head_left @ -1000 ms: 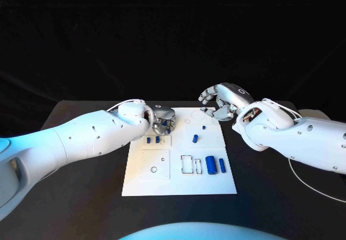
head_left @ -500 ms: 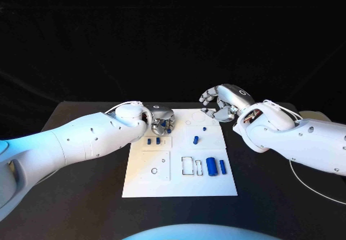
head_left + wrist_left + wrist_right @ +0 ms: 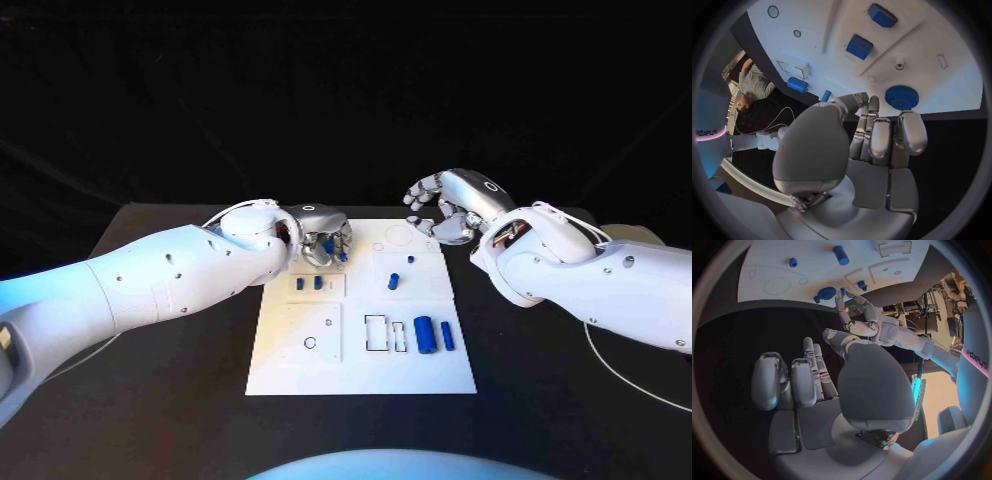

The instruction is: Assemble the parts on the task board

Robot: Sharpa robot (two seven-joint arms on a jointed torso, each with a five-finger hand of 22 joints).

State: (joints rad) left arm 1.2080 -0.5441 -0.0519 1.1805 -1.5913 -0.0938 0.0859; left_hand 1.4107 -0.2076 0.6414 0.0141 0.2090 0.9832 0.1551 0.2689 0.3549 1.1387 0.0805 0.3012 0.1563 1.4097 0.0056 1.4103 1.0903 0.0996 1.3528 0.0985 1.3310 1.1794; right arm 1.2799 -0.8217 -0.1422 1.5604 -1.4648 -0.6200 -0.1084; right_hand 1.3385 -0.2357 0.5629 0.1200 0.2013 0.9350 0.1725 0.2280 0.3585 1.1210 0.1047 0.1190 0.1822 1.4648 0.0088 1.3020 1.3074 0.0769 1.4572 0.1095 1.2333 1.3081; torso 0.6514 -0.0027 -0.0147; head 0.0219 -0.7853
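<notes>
My left hand [image 3: 323, 238] hovers at the flat white task board's [image 3: 361, 375] far left corner with a small blue toothed gear part [image 3: 901, 97] at its fingertips, grip uncertain, while my right hand [image 3: 450, 208] hangs loosely curled, holding nothing, past the board's far right corner.

The only lettering that can be read is a brand word, seemingly "sharpa", on the robot's white arm [image 3: 706, 133] upside down in the left wrist view and again, upright, on the arm [image 3: 973, 360] in the right wrist view.
</notes>
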